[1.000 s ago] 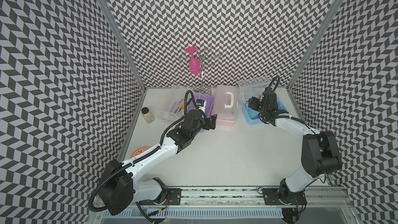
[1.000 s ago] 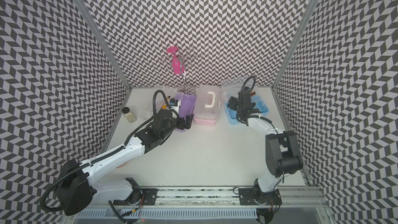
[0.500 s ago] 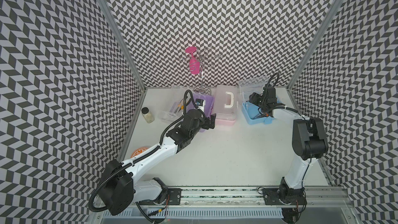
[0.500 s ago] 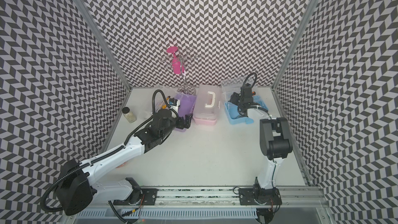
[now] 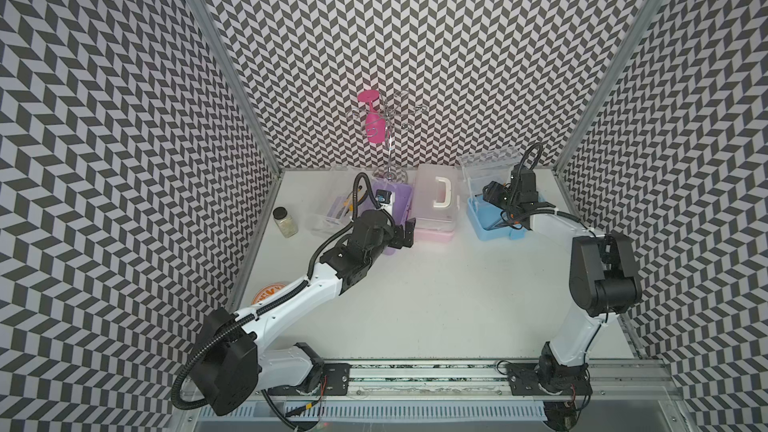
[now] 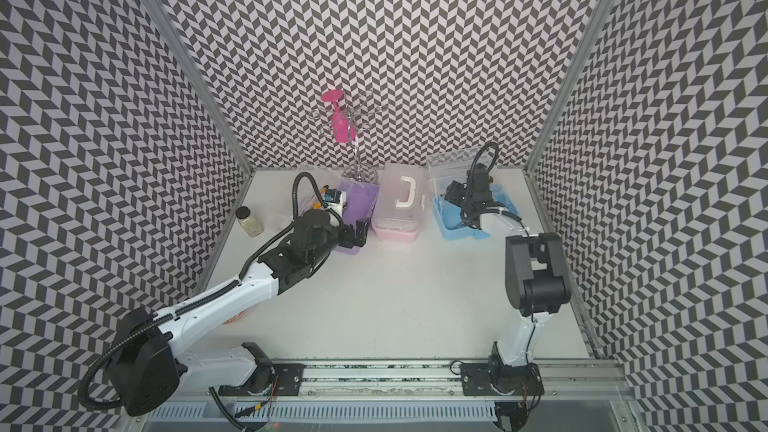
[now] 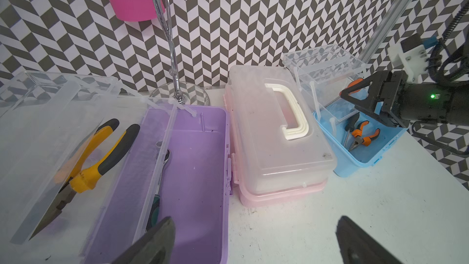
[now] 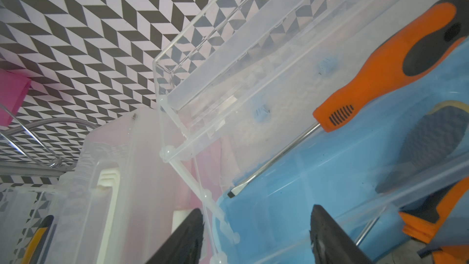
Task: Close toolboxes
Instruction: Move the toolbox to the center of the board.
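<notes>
— Where are the toolboxes?
— In a row at the back of the desk [image 5: 436,292]: purple toolbox [image 7: 198,161] with its clear lid flung open, pink toolbox [image 7: 274,135] shut, light blue toolbox [image 7: 375,153] with its lid upright.
— Grippers?
— The left gripper [image 7: 253,239] gapes empty by the purple front; the right gripper [image 8: 256,224] is parted, empty, over the blue.

right gripper [image 5: 490,194] nudged rearward over light blue toolbox [image 5: 488,231]; elbow [image 5: 602,272] swung inward

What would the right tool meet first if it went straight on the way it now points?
Probably the raised clear tray of the light blue toolbox, just ahead of the right tool; its open lid stands behind. Depth is unclear.
</notes>
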Robot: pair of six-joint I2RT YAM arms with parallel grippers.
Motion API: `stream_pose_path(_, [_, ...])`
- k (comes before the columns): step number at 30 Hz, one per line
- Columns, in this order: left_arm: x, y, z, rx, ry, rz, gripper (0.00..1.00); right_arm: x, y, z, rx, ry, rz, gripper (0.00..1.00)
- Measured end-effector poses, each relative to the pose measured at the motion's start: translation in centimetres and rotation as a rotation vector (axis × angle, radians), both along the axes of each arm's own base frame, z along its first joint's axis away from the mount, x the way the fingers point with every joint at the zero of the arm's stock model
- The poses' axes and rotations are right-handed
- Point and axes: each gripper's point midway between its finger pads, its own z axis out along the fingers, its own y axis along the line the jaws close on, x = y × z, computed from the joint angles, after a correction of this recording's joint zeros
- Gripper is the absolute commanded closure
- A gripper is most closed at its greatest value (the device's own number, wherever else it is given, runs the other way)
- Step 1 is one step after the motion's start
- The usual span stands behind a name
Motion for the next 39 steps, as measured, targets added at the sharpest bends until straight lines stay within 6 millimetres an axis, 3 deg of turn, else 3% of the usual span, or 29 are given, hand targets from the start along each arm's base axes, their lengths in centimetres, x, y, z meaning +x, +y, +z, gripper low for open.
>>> stream_pose_path(6, [0.0, -0.3, -0.3, -0.002, 0.009, -0.016, 0.01, -0.7, -0.5, 0.6, -0.011, 0.007, -0.016, 0.34])
stream_pose_path(14, [0.1, -0.4, -0.6, -0.003, 0.015, -0.024, 0.01, -1.2, -1.8, -0.5, -0.027, 0.057, -0.045, 0.38])
stream_pose_path(21, [0.2, -0.3, -0.6, -0.003, 0.016, -0.023, 0.01, -0.4, -2.4, -1.4, -0.029, 0.077, -0.058, 0.39])
stream_pose_path(27, [0.3, 0.2, -1.2, 0.003, 0.024, -0.013, 0.01, 0.4, -2.5, -3.7, -0.03, 0.125, -0.057, 0.48])
stream_pose_path(30, [0.4, 0.3, -1.2, 0.003, 0.024, -0.011, 0.01, 0.7, -2.5, -3.5, -0.024, 0.118, -0.062, 0.6])
stream_pose_path(39, [0.5, 0.4, -1.2, -0.001, 0.025, -0.013, 0.01, 1.1, -3.1, -3.1, -0.031, 0.088, -0.077, 0.75])
